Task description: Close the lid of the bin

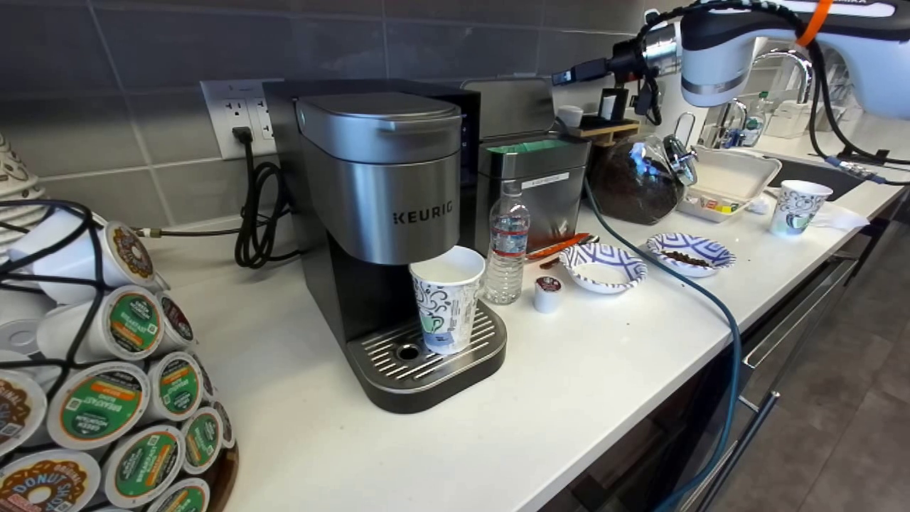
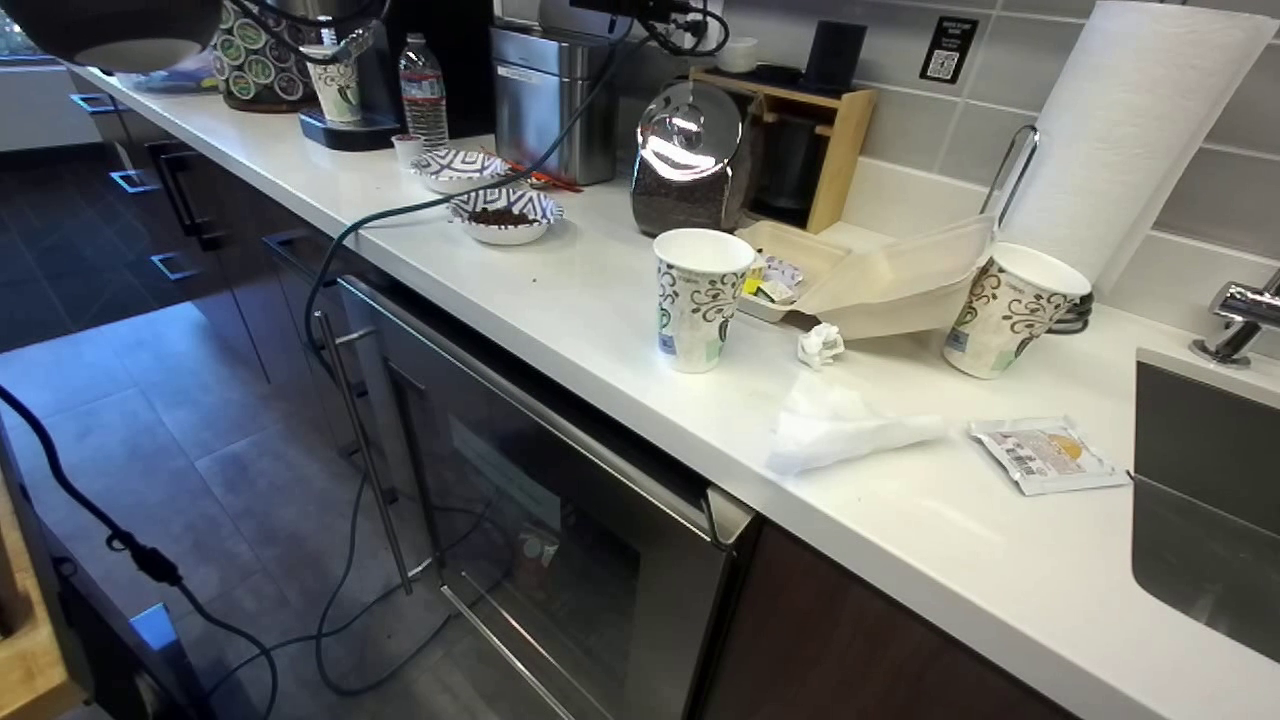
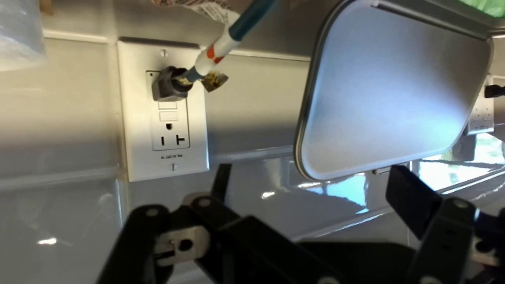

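Robotiq gripper (image 3: 309, 177) spread, holding nothing, near the raised lid (image 3: 394, 94).
Lid stands at the rear rim of the metal-look bin (image 1: 554, 203); likely light, stiff, slick. Better nudged over from behind its free top edge than pinched.

Near the back edge of the white countertop (image 1: 611, 363) stands a Keurig coffee maker (image 1: 398, 206), a paper cup (image 1: 448, 313) on its drip tray (image 1: 426, 385). A water bottle (image 1: 507, 242) and a coffee pod (image 1: 547, 295) stand near it. Two patterned bowls (image 1: 604, 287) sit nearer the front edge, one holding dark bits (image 1: 686, 259). In an exterior view, a clear jar (image 2: 685, 185) and a paper towel roll (image 2: 1120, 130) stand toward the back edge; a sachet (image 2: 1050, 455) lies beside the sink (image 2: 1200, 420).
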`<state>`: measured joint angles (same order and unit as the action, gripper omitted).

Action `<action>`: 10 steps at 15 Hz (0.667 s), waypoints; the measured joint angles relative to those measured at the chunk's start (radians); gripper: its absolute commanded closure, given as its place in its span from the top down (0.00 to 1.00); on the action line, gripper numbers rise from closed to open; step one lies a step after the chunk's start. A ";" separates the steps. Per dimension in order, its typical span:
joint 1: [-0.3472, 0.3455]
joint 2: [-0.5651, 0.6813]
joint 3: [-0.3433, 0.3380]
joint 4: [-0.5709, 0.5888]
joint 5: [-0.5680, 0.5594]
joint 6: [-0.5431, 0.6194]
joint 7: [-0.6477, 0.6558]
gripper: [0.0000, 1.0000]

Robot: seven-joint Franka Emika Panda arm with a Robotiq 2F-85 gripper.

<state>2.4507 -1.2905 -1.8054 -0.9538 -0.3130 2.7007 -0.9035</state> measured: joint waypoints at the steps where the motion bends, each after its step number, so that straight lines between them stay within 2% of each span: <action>1: 0.001 -0.003 0.002 -0.002 -0.002 0.000 0.000 1.00; 10: 0.004 -0.028 0.006 -0.035 -0.037 0.000 -0.009 1.00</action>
<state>2.4544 -1.3181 -1.7997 -0.9890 -0.3500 2.7005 -0.9127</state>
